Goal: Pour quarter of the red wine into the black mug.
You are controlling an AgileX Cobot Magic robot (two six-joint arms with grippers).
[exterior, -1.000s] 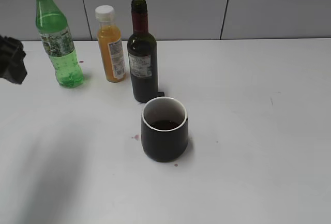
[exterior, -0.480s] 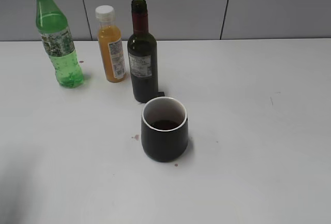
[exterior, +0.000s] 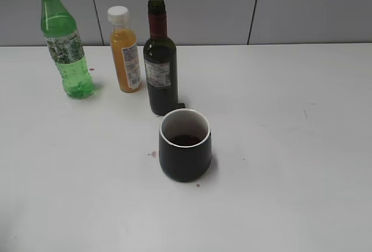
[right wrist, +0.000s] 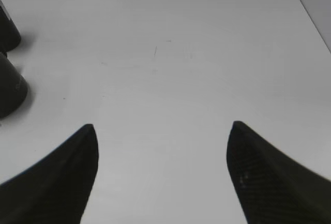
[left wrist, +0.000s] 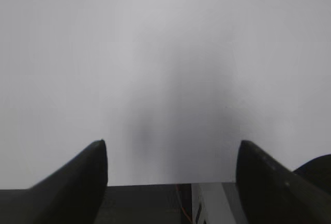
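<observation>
Wine bottle (exterior: 160,60) stands upright on the white table (exterior: 279,147), uncapped, dark glass with a pale label, just behind the black mug (exterior: 185,145) and nearly touching it. The mug is the landmark: it sits near the middle of the table, its white inside holding a shallow pool of dark red wine. A few small reddish spots mark the table just left of the mug and just in front of it. Behind and to the left of the mug stands an orange juice bottle (exterior: 124,51) with a white cap, and farther left a green bottle (exterior: 65,42). To the right of the mug and in front of it the table lies open up to its far edge along the grey wall (exterior: 302,7).

Left pincer (left wrist: 170,154) is spread wide over bare table near its front edge, gripping nothing. Right pincer (right wrist: 161,131) is likewise spread wide and holds nothing, with the mug (right wrist: 9,87) well to its left.
</observation>
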